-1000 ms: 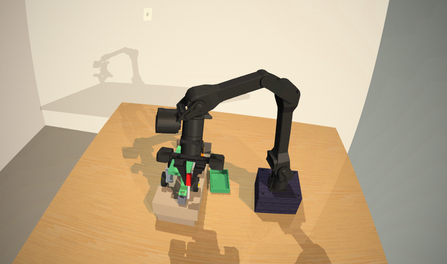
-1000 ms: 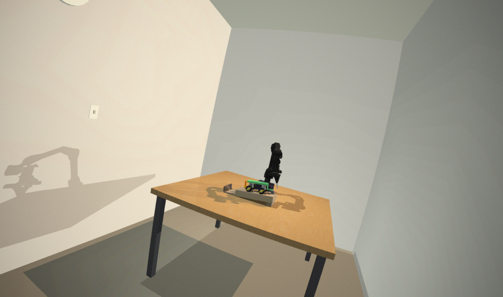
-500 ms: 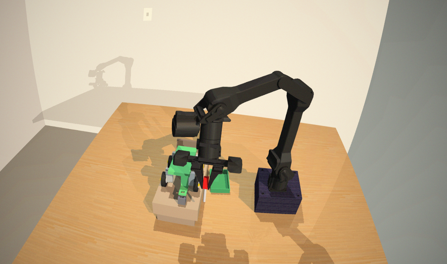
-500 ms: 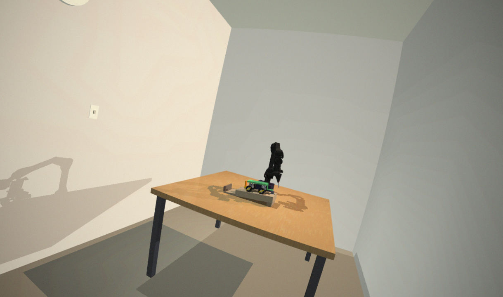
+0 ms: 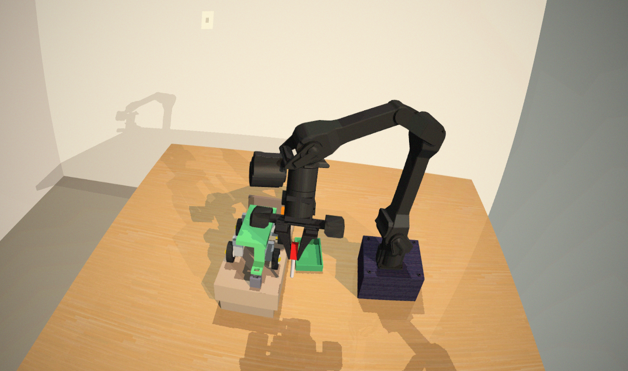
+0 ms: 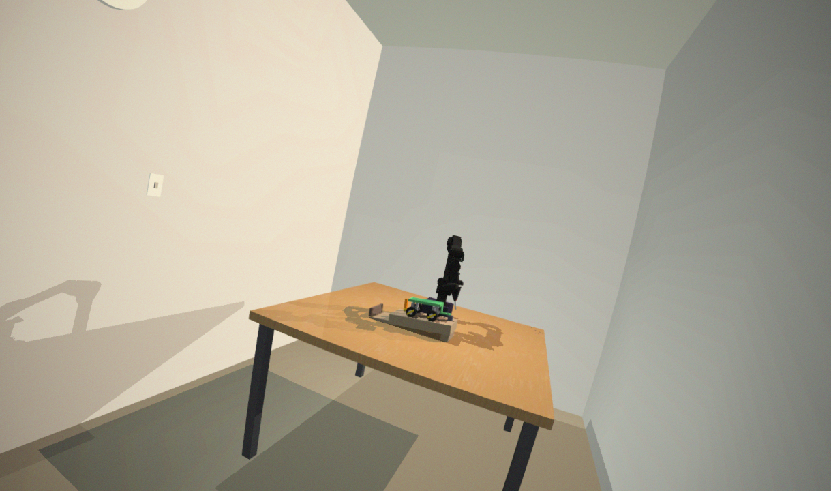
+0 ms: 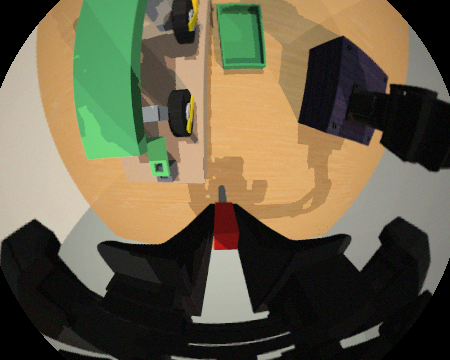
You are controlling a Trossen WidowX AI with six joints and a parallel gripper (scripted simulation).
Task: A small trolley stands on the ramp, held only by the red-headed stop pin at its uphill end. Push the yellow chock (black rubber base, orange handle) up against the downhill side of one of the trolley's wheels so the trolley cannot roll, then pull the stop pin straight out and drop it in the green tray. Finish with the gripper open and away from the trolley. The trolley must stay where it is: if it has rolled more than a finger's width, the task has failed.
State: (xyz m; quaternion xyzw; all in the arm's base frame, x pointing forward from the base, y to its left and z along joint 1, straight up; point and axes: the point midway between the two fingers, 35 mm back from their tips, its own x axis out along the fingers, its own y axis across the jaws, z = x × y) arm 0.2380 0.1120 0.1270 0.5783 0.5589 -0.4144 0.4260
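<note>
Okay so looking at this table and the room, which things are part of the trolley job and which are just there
Part of the job:
- red-headed stop pin
- gripper
- green-topped trolley
- ramp
- orange-handled chock
- green tray

Just there:
- wall switch plate

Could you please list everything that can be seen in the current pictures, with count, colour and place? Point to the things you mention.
trolley (image 5: 251, 228) (image 6: 426, 301) (image 7: 107, 80): one, green top, black wheels, on the ramp
ramp (image 5: 247, 295) (image 6: 420, 323) (image 7: 192, 65): one, beige, on the table
stop pin (image 5: 293, 251) (image 7: 226, 225): one, red head, grey shank, in the hand
chock handle (image 5: 283, 210) (image 6: 405, 304): one, orange, by the trolley
tray (image 5: 309, 267) (image 7: 244, 65): one, green, beside the ramp
table (image 5: 168, 322) (image 6: 369, 354): one, wood-brown, dark legs, under everything
wall plate (image 5: 207, 19) (image 6: 155, 185): one, cream, on the wall
base block (image 5: 389, 288) (image 7: 325, 95): one, dark purple, under the arm
arm (image 5: 364, 115) (image 6: 452, 265): one, black, reaching over the table
hand (image 5: 296, 256) (image 7: 226, 210): one, black, shut on the pin
</note>
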